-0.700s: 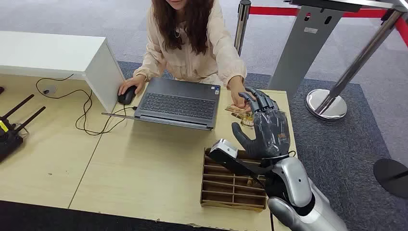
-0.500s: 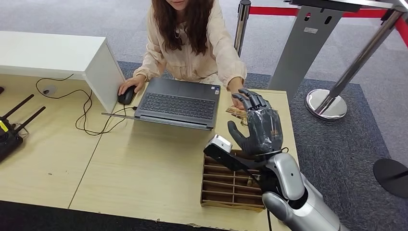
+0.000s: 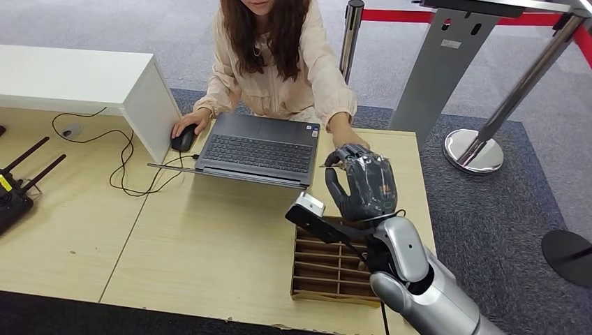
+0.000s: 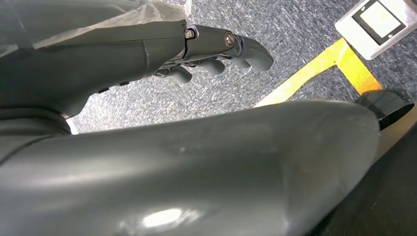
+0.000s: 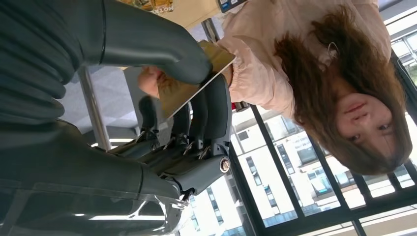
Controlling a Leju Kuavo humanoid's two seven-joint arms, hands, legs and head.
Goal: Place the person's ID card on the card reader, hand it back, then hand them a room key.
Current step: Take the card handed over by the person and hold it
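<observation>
**Card pinched in my right hand, right by the person's hand**

So my right hand [image 3: 364, 185] is up over the far right part of the desk [image 3: 209, 244], just past my wrist camera and the brown divided organizer [image 3: 338, 269]. Fingers are curled in and the thumb is pressing a thin tan card [image 5: 189, 81] flat against them, so it's a pinch hold, not a fist. In the wrist view the card [image 3: 329, 165] sticks out between thumb and fingers, tilted, and the person's hand [image 5: 150, 81] is right behind it at its far edge. Can't really tell if they're touching it or just beside it. Can't read what's printed on it either, so no clue if it's the ID or a key.

The person sits across from me, their other hand on a black mouse [image 3: 183, 139] next to the open laptop [image 3: 257, 149].

My left hand [image 4: 216, 51] hangs down over grey carpet [image 4: 295, 44], fingers loosely curled, nothing in them
</observation>
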